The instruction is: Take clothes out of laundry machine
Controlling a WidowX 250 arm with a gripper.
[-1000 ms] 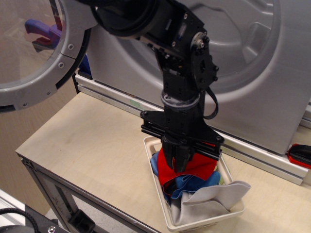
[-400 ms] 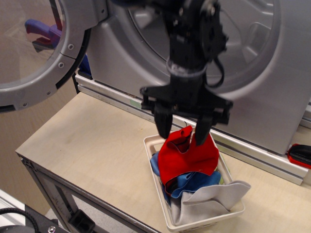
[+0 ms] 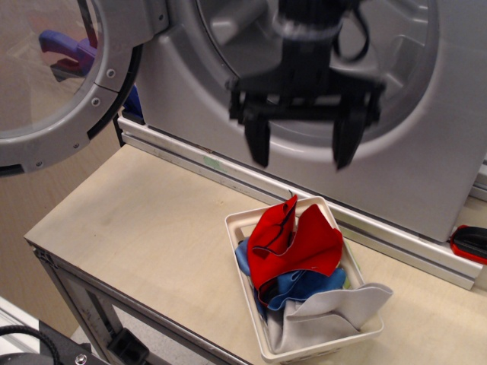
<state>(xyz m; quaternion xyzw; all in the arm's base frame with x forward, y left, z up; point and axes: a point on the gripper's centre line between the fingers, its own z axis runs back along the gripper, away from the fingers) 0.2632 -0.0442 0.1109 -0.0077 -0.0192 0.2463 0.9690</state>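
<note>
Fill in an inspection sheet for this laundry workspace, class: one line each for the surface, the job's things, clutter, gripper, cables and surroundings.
Surface: pale wooden table, bare on its left half.
Job's things: red cloth on top of a blue cloth and a grey-white cloth, all in the white basket; laundry machine behind, its round door swung open to the left.
Clutter: red-and-black tool handle at the right edge.
Gripper: gripper open, empty, blurred, above the basket in front of the drum opening.
Cables: black cable looped beside the wrist.
Surroundings: blue object visible through the door window.
</note>
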